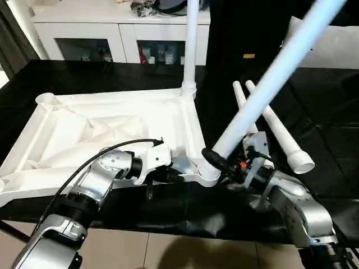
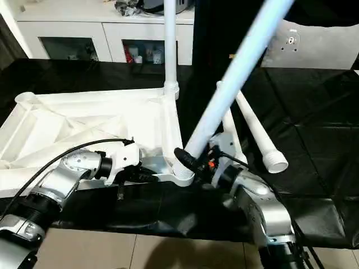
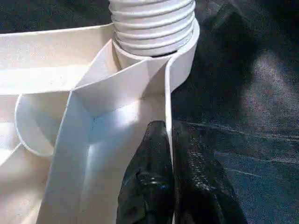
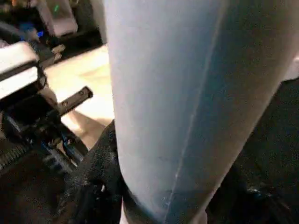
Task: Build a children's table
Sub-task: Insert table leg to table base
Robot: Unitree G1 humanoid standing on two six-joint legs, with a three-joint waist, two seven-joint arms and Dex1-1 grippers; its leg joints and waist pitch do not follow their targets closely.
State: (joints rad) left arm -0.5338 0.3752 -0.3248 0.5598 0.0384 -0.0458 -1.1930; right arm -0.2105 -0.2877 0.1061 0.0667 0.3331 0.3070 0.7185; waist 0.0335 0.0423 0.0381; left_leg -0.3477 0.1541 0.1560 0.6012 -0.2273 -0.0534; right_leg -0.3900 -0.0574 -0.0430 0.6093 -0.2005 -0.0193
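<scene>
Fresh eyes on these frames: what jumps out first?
The long white leg slanting across the picture, its ribbed end in the near corner socket of the upturned table top, the right gripper shut around it. Next, the left gripper pinching the top's rim beside that socket. One leg stands upright in the far corner; two more lie on the black cloth.

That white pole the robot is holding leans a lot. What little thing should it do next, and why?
Probably tip the leg upright with the right gripper. Its threaded end already sits in the near corner socket, yet it slants away, unlike the upright leg at the far corner. The left gripper pinches the table top's rim, steadying it.
</scene>
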